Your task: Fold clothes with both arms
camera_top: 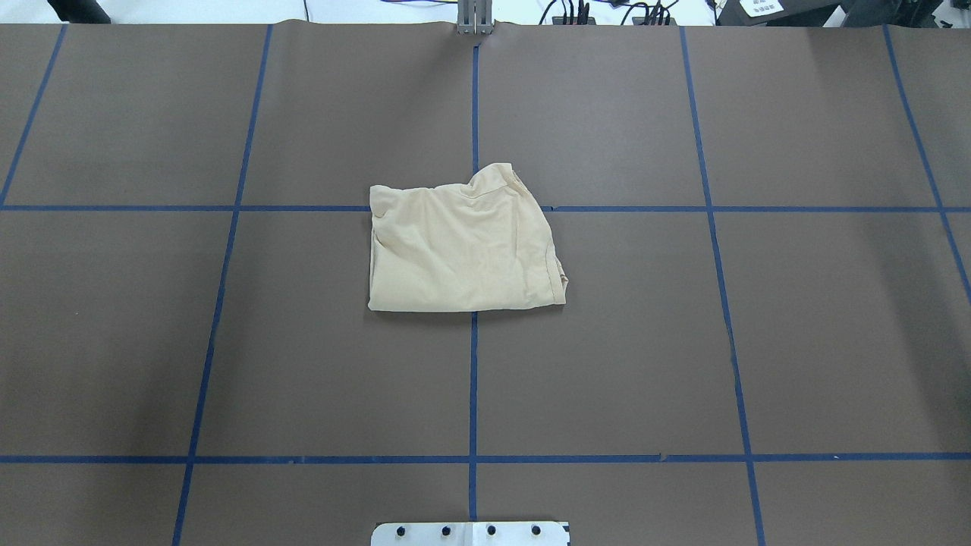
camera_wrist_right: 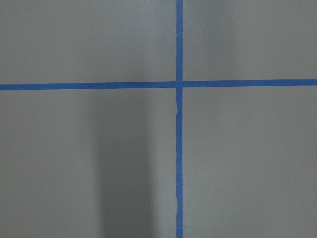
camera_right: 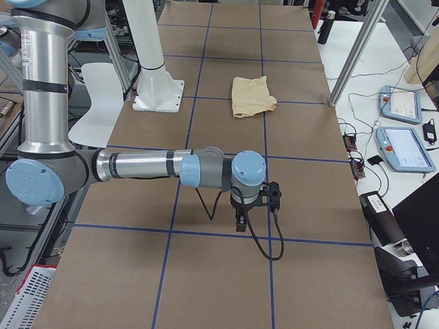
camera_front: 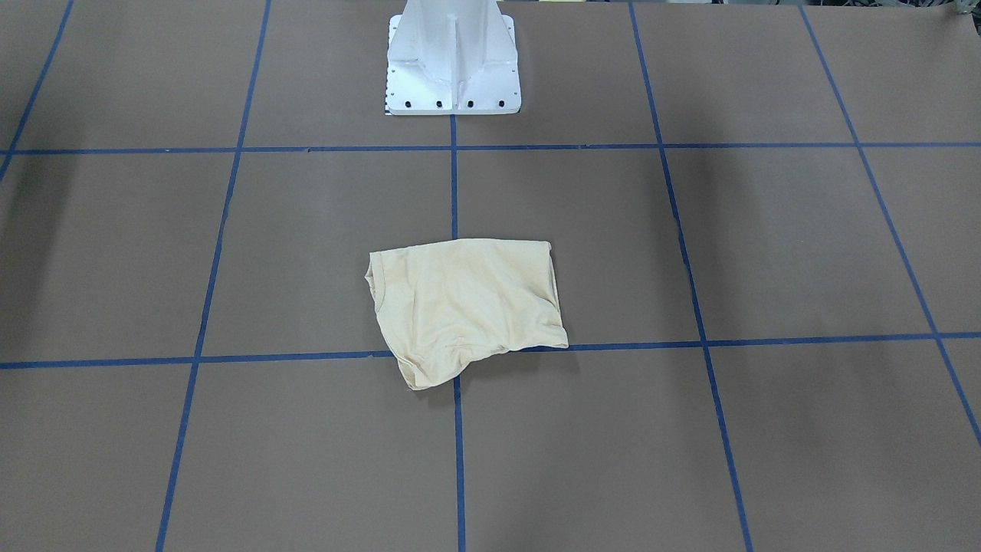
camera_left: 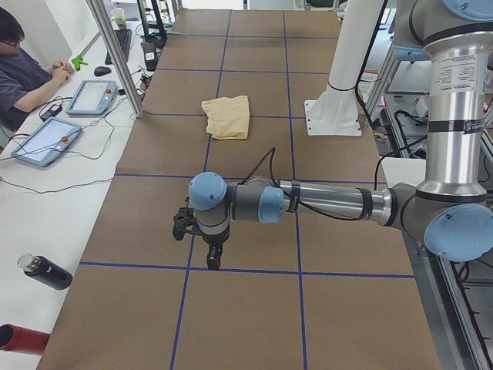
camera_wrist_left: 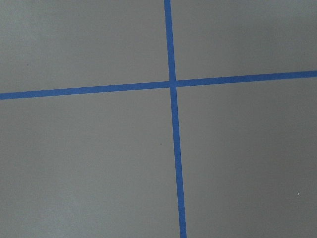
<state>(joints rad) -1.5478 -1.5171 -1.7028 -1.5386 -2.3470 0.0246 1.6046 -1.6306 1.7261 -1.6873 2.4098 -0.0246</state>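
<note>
The pale cream-yellow T-shirt (camera_top: 463,250) lies folded into a small rough rectangle at the table's middle, over a blue tape crossing. It also shows in the front view (camera_front: 467,303) and both side views (camera_left: 227,117) (camera_right: 252,96). No collar shows at any edge; the print is hidden. My left gripper (camera_left: 212,258) points down over the table far from the shirt, seen only from the side; I cannot tell whether it is open or shut. My right gripper (camera_right: 241,223) hangs likewise at the other end; I cannot tell its state either. Both wrist views show only tape lines.
The white pedestal base (camera_front: 452,69) stands behind the shirt. A seated operator (camera_left: 23,69), tablets (camera_left: 46,142) and a dark bottle (camera_left: 45,271) are on a side desk. More tablets (camera_right: 405,147) and metal frame posts (camera_left: 115,58) stand beside the table.
</note>
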